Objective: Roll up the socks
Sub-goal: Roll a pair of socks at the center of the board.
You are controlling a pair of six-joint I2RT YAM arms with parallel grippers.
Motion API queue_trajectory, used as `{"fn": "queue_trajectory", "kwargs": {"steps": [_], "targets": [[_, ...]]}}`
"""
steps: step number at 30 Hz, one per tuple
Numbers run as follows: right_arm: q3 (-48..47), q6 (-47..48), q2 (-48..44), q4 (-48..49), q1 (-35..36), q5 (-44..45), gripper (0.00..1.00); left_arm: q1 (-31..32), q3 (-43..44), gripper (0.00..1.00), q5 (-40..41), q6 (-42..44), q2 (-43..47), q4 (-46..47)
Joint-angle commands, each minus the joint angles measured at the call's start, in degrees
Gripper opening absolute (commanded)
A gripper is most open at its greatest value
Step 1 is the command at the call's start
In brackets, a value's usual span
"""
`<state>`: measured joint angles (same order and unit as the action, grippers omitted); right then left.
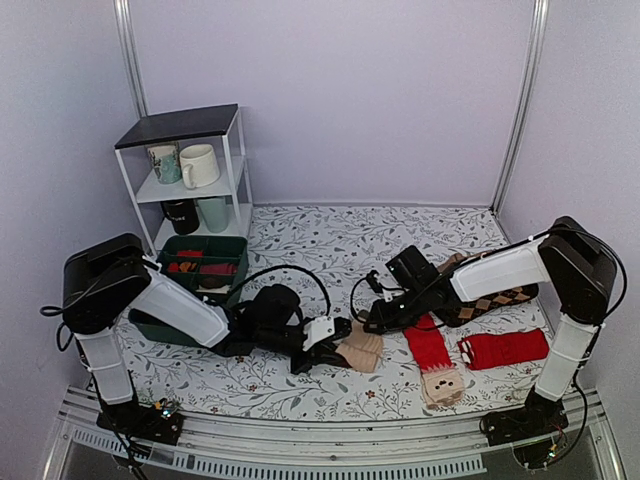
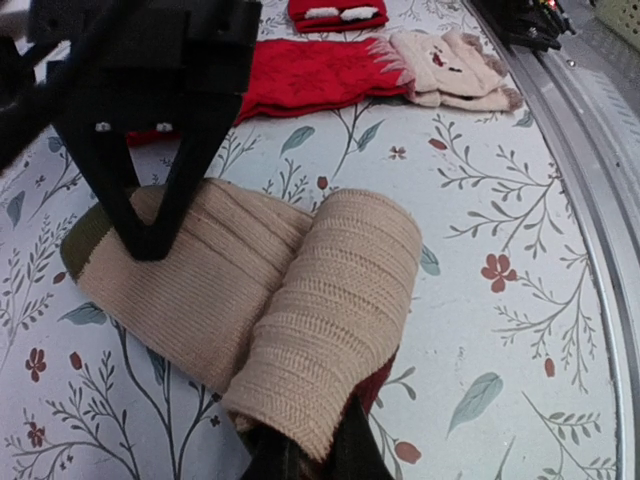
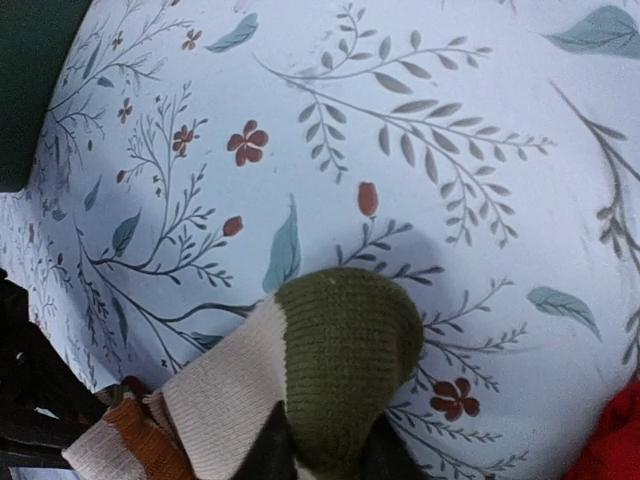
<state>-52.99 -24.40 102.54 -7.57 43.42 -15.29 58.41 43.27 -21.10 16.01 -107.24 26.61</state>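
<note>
The tan-beige socks (image 1: 362,350) lie at the table's middle front, partly rolled. In the left wrist view the rolled part (image 2: 345,300) rests against a flat stretch that ends in a green tip (image 2: 82,240). My left gripper (image 2: 310,458) is shut on the near end of the roll, where a bit of dark red shows. My right gripper (image 2: 150,240) comes down from the far side, its two fingers closing on the flat part by the green tip. In the right wrist view that green end (image 3: 345,350) sits between the right gripper's closing fingers.
Bright red socks (image 1: 430,345) with beige face ends lie right of the beige pair, another red one (image 1: 503,348) further right. Brown argyle socks (image 1: 495,298) lie under the right arm. A green bin (image 1: 205,265) and a white shelf (image 1: 190,165) with mugs stand at back left.
</note>
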Motion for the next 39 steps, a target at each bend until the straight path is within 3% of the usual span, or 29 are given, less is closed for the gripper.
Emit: {"fn": "queue_trajectory", "kwargs": {"steps": [1, 3, 11, 16, 19, 23, 25, 36, 39], "targets": [[-3.24, 1.65, 4.87, 0.14, -0.26, -3.38, 0.07, 0.1, -2.9, 0.0, 6.2, -3.63, -0.78, -9.36], [-6.43, 2.95, 6.53, 0.39, -0.25, -2.52, 0.0, -0.65, -3.1, 0.0, 9.28, -5.83, -0.08, -10.24], [-17.51, 8.54, 14.61, 3.47, -2.56, -5.27, 0.0, -1.57, -2.7, 0.0, 18.14, -12.18, 3.15, -14.78], [-23.83, 10.65, 19.72, 1.14, -2.81, -7.95, 0.0, -1.92, -0.56, 0.0, 19.36, -14.52, 2.5, -17.45], [-23.58, 10.74, 20.13, 0.69, -2.73, -9.13, 0.13, -2.13, 0.72, 0.0, 18.09, -14.75, 0.63, -18.87], [-20.25, 10.98, 16.33, 3.15, -2.74, -7.82, 0.42, -3.03, 1.78, 0.0, 13.84, -14.48, -1.7, -20.55], [-17.45, 11.21, 13.24, 4.76, -2.78, -5.36, 0.5, -3.74, 1.92, 0.0, 12.02, -14.65, -2.36, -21.57], [-2.9, 16.1, -8.08, 15.02, -2.88, 4.15, 0.66, -8.06, 1.65, 0.0, 3.93, -16.3, -4.82, -23.89], [1.49, 19.52, -12.27, 16.95, -2.84, -2.53, 0.68, -8.09, 2.67, 0.0, 3.06, -16.28, -6.86, -24.9]]}}
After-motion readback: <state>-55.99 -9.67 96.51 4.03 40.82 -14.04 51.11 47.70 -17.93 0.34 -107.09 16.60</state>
